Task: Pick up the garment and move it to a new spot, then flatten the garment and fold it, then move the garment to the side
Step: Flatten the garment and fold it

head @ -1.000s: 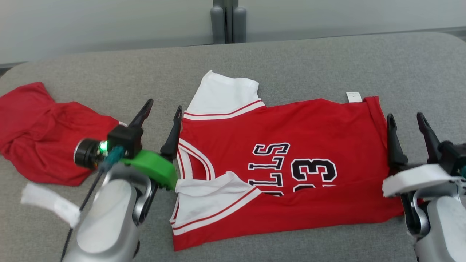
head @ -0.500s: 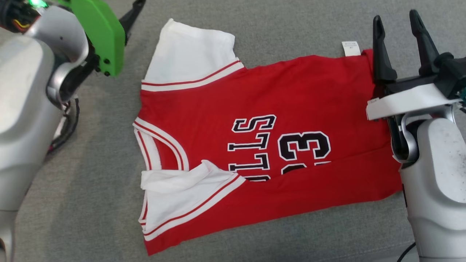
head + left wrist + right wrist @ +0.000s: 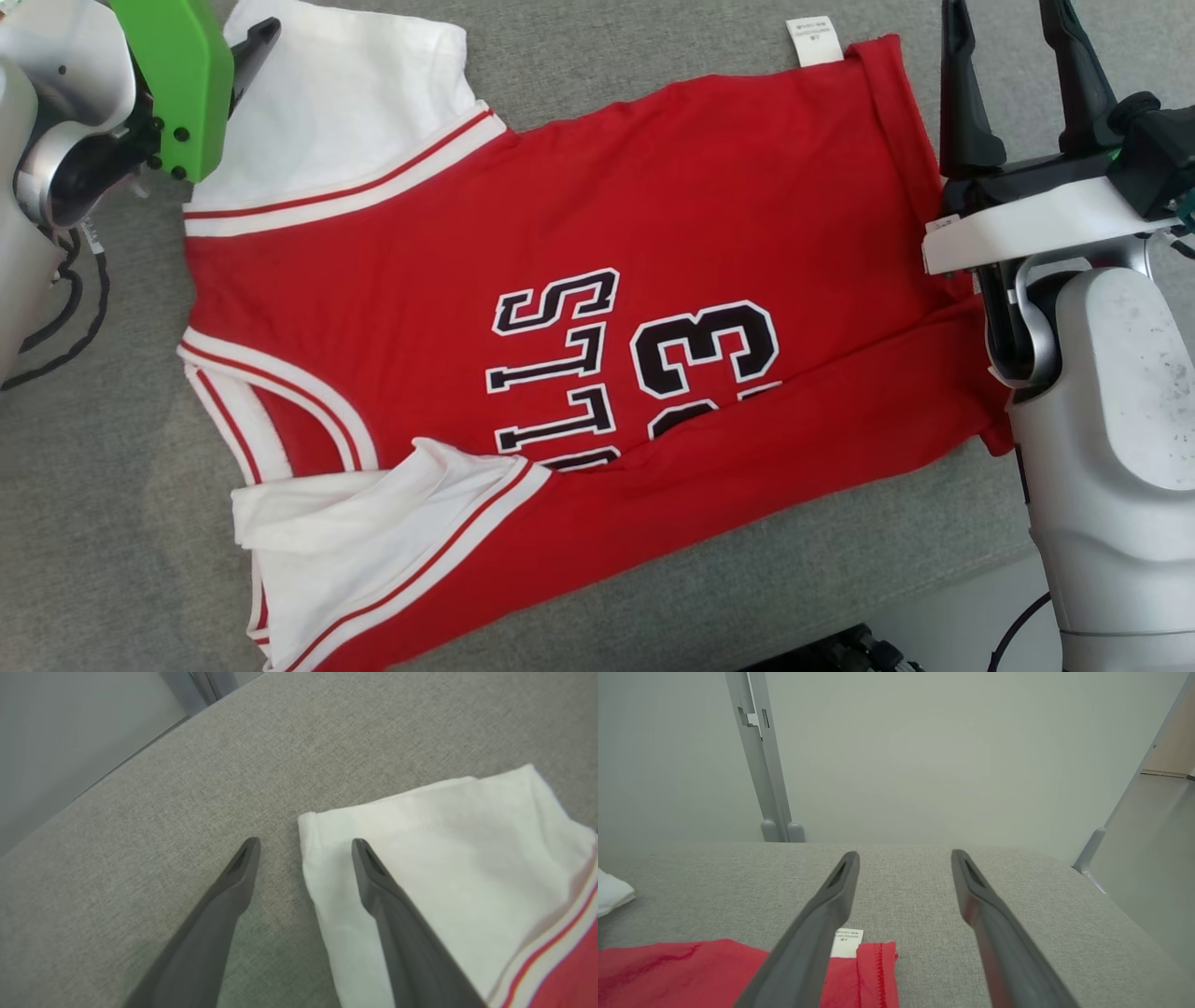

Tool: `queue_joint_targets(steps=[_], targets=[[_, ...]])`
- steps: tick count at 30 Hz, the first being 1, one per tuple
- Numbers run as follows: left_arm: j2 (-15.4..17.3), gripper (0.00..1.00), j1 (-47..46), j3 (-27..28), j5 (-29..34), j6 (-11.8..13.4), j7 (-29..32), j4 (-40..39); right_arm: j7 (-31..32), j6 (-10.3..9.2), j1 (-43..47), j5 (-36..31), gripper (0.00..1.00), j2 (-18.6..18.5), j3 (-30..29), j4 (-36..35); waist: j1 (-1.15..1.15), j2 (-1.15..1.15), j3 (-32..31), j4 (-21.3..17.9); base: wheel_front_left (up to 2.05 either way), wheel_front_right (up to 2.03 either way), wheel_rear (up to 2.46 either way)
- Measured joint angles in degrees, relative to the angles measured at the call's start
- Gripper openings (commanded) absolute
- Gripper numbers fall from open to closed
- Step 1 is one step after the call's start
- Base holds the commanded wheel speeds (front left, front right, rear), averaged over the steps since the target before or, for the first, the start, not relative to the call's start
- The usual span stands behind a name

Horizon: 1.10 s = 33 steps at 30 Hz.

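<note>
Grey surface (image 3: 653,56), red jersey (image 3: 579,215), white sleeves (image 3: 355,103), near edge seemingly folded over, left pincer (image 3: 304,844) and right pincer (image 3: 905,855) agape

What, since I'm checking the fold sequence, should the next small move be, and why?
Probably lower both open grippers to pinch the jersey's far edge: the left gripper straddles the white sleeve's edge, the right gripper hangs by the hem corner near the tag, and the near edge already lies folded over.

The garment (image 3: 597,308) lies on the surface (image 3: 93,467) between the left gripper (image 3: 304,842) (jaws over its sleeve (image 3: 444,858)) and the right gripper (image 3: 905,856).
</note>
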Motion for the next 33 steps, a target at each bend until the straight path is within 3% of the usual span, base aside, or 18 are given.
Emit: queue_joint_targets(steps=[11, 12, 13, 20, 26, 33], targets=[[0.3, 1.00, -3.3, -5.6, -2.5, 0.0, -0.5, 4.0, -0.9, 0.00, 0.5, 0.7, 1.00, -0.5, -1.3, 1.9, -0.01, 0.00, 1.9, -2.6, 0.00, 0.00, 0.00], [0.3, 0.18, -3.4, -6.4, -3.4, 0.1, 0.1, 3.5, -0.9, 0.00, 0.5, 0.7, 1.00, -0.6, -1.4, 2.2, -0.01, 0.00, 1.7, -2.5, 0.00, 0.00, 0.00], [0.3, 0.00, -3.5, -7.3, -3.9, 0.1, 0.5, 3.1, -0.9, -0.01, 0.5, 0.7, 1.00, -0.8, -1.6, 2.4, -0.01, 0.00, 1.5, -2.3, 0.00, 0.00, 0.00], [-0.2, 0.00, -2.8, -11.5, -6.9, 0.0, -4.2, 0.9, 0.3, 0.00, 0.2, 0.8, 1.00, -3.0, -1.6, 3.7, -0.01, 0.00, -0.5, -0.2, 0.00, 0.00, 0.00], [-3.0, 0.00, -1.9, -11.3, -6.6, 0.0, -16.7, 3.3, 4.9, 0.00, 0.2, 2.5, 1.00, -7.6, 1.4, 5.7, 0.00, 0.00, -3.9, 2.9, 0.00, 0.00, 0.00], [-6.5, 0.00, 2.9, -11.0, -9.5, -0.1, -26.1, 1.3, 11.1, 0.00, 0.5, 6.3, 1.00, -13.9, 4.9, 7.8, -0.01, 0.00, -8.4, 7.6, 0.00, 0.00, 0.00]])
